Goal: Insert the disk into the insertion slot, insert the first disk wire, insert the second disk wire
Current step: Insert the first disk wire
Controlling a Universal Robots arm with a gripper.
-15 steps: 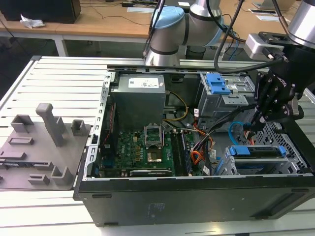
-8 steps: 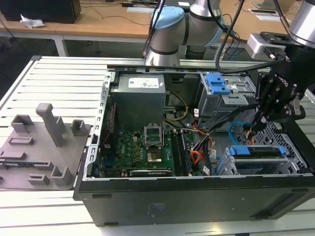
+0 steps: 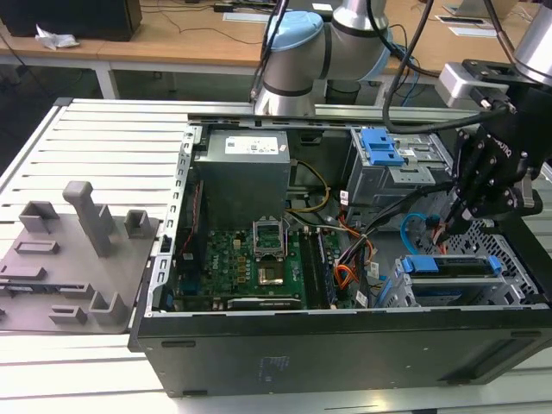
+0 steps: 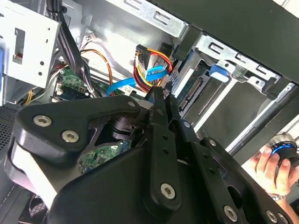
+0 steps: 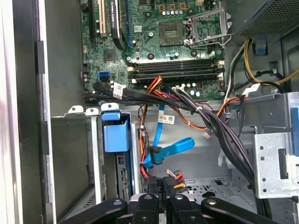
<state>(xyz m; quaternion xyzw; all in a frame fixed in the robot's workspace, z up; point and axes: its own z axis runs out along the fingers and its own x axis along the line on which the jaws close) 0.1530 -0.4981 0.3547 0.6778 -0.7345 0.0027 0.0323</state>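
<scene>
From where I stand, the dark side wall of the computer case point(image 3: 345, 345) is nearest, lying open-topped on the slatted table point(image 3: 112, 129). Just behind that wall sits the insertion slot point(image 3: 398, 297), its perforated silver walls hemmed in by the case rim on the exterior view's right. The disk point(image 3: 448, 266) lies inside the slot, and its bright blue carrier point(image 5: 114, 133) stands proud of the slot's mouth. Just past the slot, the gripper point(image 3: 461, 220) reaches down into the narrow pocket between it and the taller grey cage with the blue bracket point(image 3: 379, 147). There is little free room here, with loose cables crossing on the motherboard point(image 3: 259, 250) side. The jaws are drawn together point(image 5: 164, 186) on the dark end of the first disk wire point(image 5: 176, 175), an orange, red, yellow and black bundle arching above the slot point(image 4: 147, 60). The second disk wire point(image 5: 175, 145), glossy light blue, loops beside the slot point(image 3: 412, 222). Its dark end is close to the disk's rear edge, but I cannot tell whether it is plugged in. A person's hand point(image 4: 266, 165) rests outside the case, beyond the slot's wall. Well away from the slot, a grey fixture block point(image 3: 78, 241) occupies the table's open end, and behind the case rises the arm point(image 3: 302, 60).
</scene>
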